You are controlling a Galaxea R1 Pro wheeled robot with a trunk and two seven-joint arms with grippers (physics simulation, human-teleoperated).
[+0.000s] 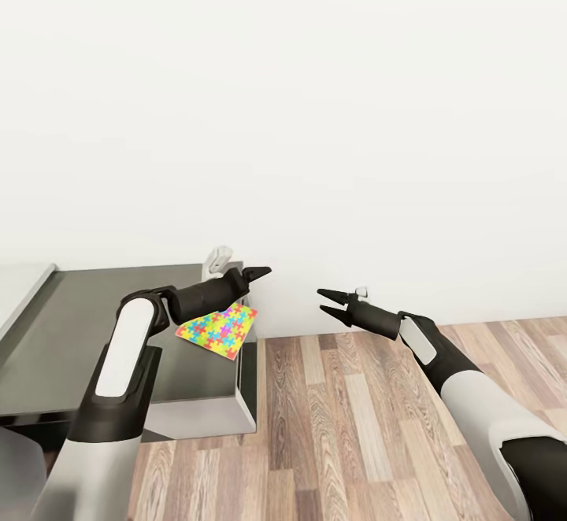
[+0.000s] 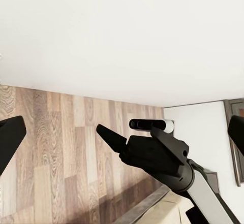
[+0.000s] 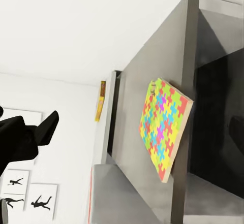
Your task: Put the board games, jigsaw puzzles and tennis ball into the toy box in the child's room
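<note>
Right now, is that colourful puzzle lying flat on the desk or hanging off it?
Flat, but partly off. The jigsaw puzzle lies on the dark desk top with one corner jutting past the edge, as the right wrist view shows.

One jigsaw puzzle [image 1: 217, 330], one table [image 1: 71, 324], two grippers, three silhouette pictures [image 3: 25, 196].

Jigsaw puzzle [image 1: 217, 330] is patterned w/ yellow, green, blue, pink, orange pcs; table [image 1: 79, 324] dark grey; floor [image 1: 354, 426] wood-plank brown.

No legible text, label, brand, number or sign appeared in any view. The puzzle [image 1: 217, 330] carried only a coloured piece pattern; the wall pictures [image 3: 26, 197] showed only silhouettes.
</note>
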